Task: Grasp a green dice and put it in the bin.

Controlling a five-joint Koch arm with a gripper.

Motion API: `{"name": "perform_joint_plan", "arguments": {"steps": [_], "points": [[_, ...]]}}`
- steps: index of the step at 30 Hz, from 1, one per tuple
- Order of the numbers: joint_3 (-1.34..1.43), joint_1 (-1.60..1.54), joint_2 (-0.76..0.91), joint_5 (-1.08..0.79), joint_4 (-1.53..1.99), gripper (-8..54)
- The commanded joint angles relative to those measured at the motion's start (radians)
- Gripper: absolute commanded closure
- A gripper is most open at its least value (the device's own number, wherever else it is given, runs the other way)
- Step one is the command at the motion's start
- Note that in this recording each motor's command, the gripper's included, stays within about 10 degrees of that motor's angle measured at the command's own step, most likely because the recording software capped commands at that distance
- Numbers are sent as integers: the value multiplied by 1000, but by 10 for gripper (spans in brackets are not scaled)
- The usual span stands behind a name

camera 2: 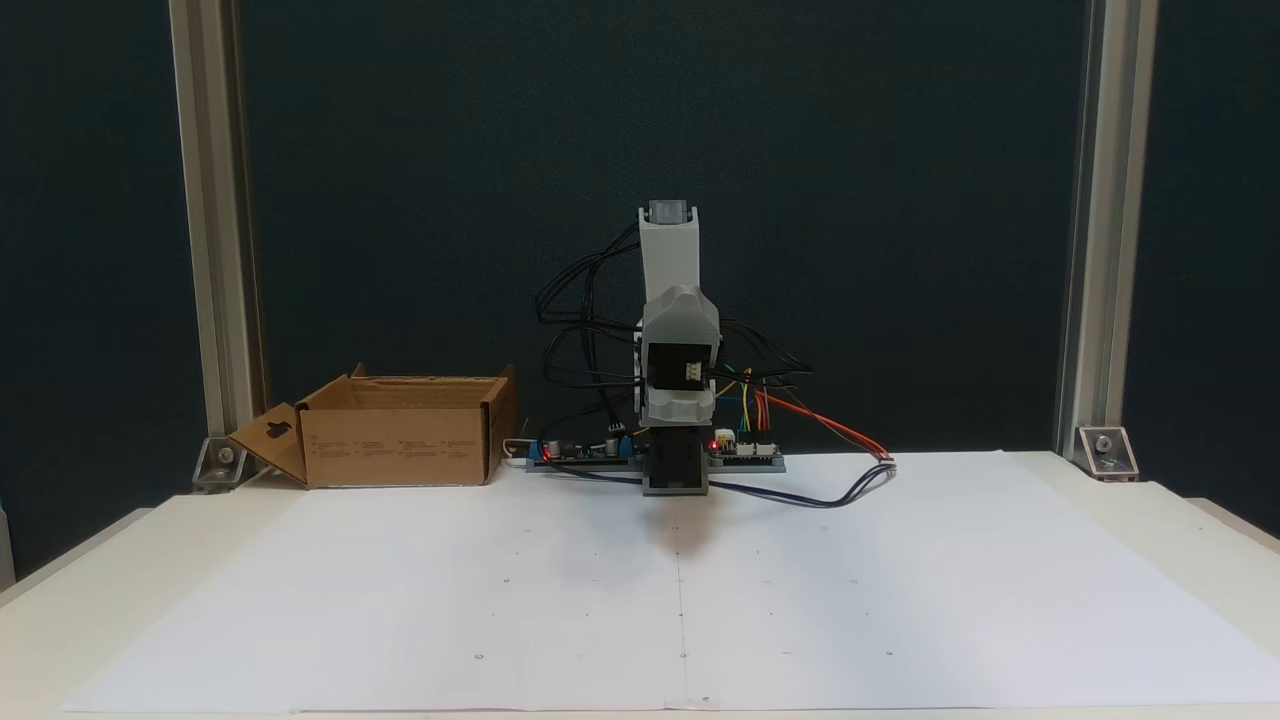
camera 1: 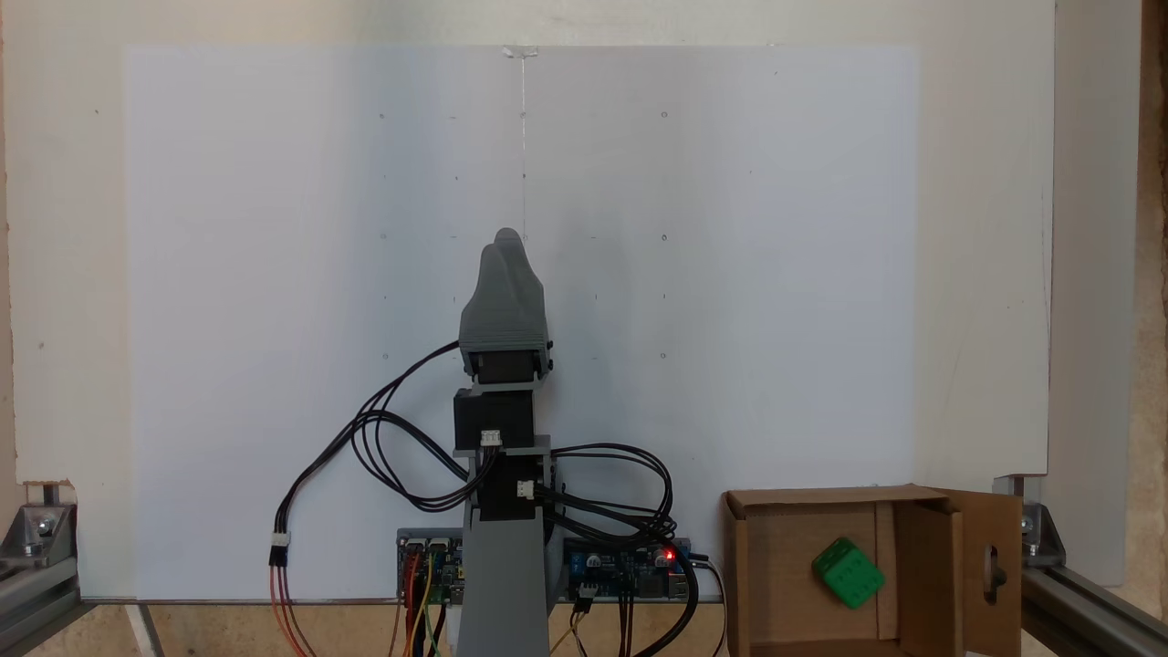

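The green dice lies tilted on the floor of the bin, a brown cardboard box at the lower right of a fixed view. The same bin stands at the back left in a fixed view from the front, where its walls hide the dice. My gripper is held out in front of the arm's base, far from the bin. Its two grey fingertips are slightly apart with nothing between them. The arm stands upright at the back middle of the table.
A large white paper sheet covers the table. Circuit boards and looping cables sit around the arm's base. Aluminium frame posts rise at both back corners. The bin's keyhole flap hangs outward.
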Motion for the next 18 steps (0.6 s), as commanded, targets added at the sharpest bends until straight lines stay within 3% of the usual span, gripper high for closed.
{"name": "perform_joint_plan", "arguments": {"steps": [1, 18], "points": [[52, -9, 104, 18, -5, 10], [52, -2, 104, 17, -5, 10]]}}
